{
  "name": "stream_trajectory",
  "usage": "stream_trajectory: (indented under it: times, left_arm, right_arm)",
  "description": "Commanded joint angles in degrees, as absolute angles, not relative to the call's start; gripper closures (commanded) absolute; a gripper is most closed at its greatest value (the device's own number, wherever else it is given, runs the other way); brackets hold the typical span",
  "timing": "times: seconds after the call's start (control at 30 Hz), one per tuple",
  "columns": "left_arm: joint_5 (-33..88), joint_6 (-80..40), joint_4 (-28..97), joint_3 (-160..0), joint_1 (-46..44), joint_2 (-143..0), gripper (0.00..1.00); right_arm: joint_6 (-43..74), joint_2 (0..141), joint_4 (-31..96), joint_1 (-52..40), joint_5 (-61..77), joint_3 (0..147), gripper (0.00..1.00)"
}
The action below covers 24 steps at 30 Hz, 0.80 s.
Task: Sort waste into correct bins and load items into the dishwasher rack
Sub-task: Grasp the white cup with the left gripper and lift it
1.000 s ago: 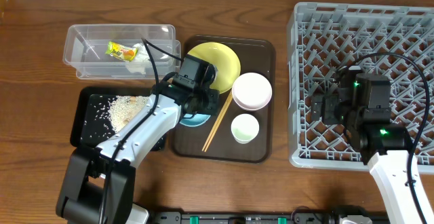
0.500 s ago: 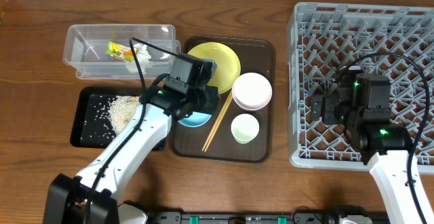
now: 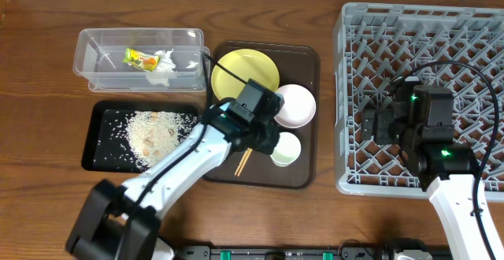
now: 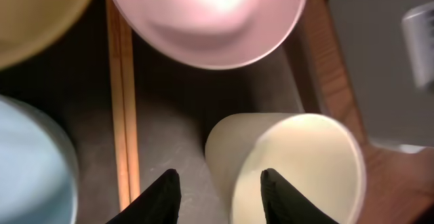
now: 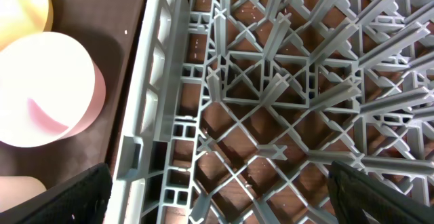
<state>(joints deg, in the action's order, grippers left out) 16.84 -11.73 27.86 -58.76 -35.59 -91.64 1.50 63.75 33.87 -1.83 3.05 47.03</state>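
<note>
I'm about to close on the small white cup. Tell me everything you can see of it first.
The small white cup is plain, round and creamy white, smooth like glazed ceramic or plastic, with no handle showing. It stands upright, mouth up, and looks empty. It sits on the dark brown tray, in its near right part, just in front of the white bowl with a gap between them, and to the right of the chopsticks. The left pincer hovers open astride its left rim; I cannot tell whether it touches.

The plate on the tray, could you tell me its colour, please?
Yellow plate; clearest in the overhead view.
</note>
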Motion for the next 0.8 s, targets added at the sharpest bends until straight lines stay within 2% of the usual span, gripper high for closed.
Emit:
stream_trajectory:
  times: [0.0, 0.13, 0.2, 0.37, 0.5, 0.77]
  left_arm:
    - [17.3, -11.2, 28.0, -59.7, -35.8, -94.5, 0.63]
    - [17.3, -11.2, 27.9, -59.7, -35.8, -95.3, 0.88]
    - [17.3, -11.2, 28.0, -59.7, -35.7, -95.1, 0.94]
    - [17.9, -14.9, 29.8, -59.9, -34.6, -92.8, 0.94]
    - [26.7, -15.1, 28.3, -59.9, -30.7, -88.7, 0.94]
    - [46.8, -28.9, 13.5, -59.9, -17.4, -88.5, 0.94]
  right_arm:
    - [2.3, 64.0, 33.9, -1.8, 3.3, 48.0, 0.01]
    - [2.3, 64.0, 33.9, -1.8, 3.3, 48.0, 0.01]
    - [2.3, 64.0, 33.9, -1.8, 3.3, 48.0, 0.01]
    - [2.3, 64.0, 33.3, -1.8, 3.3, 48.0, 0.01]
    - [2.3, 64.0, 30.7, -1.8, 4.8, 48.0, 0.01]
    - [-3.2, 64.5, 22.5, -1.8, 28.5, 48.0, 0.01]
